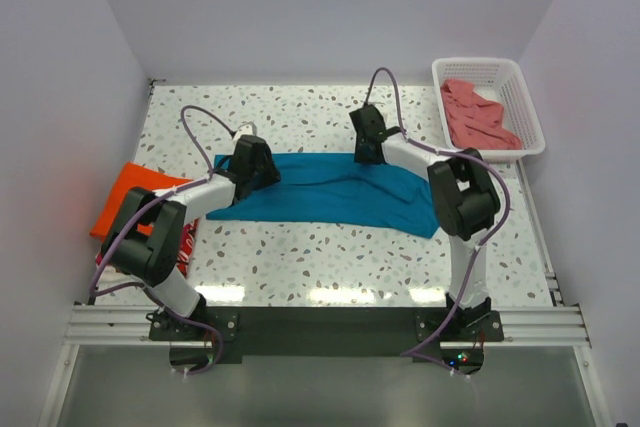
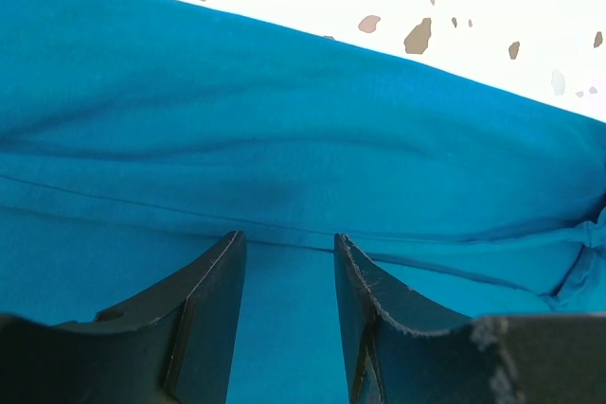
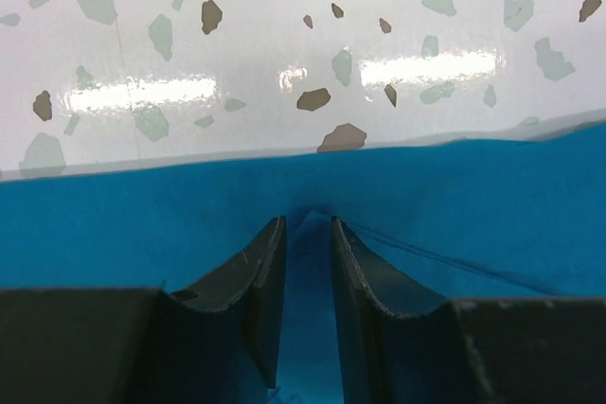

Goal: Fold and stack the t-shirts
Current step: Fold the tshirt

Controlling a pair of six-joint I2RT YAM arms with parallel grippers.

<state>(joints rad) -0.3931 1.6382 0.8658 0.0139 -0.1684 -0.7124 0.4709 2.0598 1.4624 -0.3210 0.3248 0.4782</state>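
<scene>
Closest of all, in the left wrist view, the left gripper (image 2: 288, 243) has its jaws parted over the teal-blue t-shirt (image 1: 325, 192); flat cloth shows in the gap with nothing bunched there, so it reads as open and holding nothing; in the right wrist view the right gripper (image 3: 305, 226) has its jaws only narrowly apart, astride a small pucker at the shirt's far edge, and whether they pinch that pucker or merely stand over it I cannot tell; from above, the teal shirt lies as a long band across the middle of the speckled table (image 1: 300, 272), the left gripper at its left end, the right gripper on its far edge near mid-length; an orange t-shirt (image 1: 125, 197) sits at the table's left side, partly under the left arm; a salmon-pink t-shirt (image 1: 478, 117) is heaped in the white basket (image 1: 530, 107) at the far right corner; the teal cloth looks light, limp and soft, likely to sag from any single hold and to slide easily on the glossy top; the surest hold is probably the hem or a corner, pinching every layer, with both grips well apart on one edge.
</scene>
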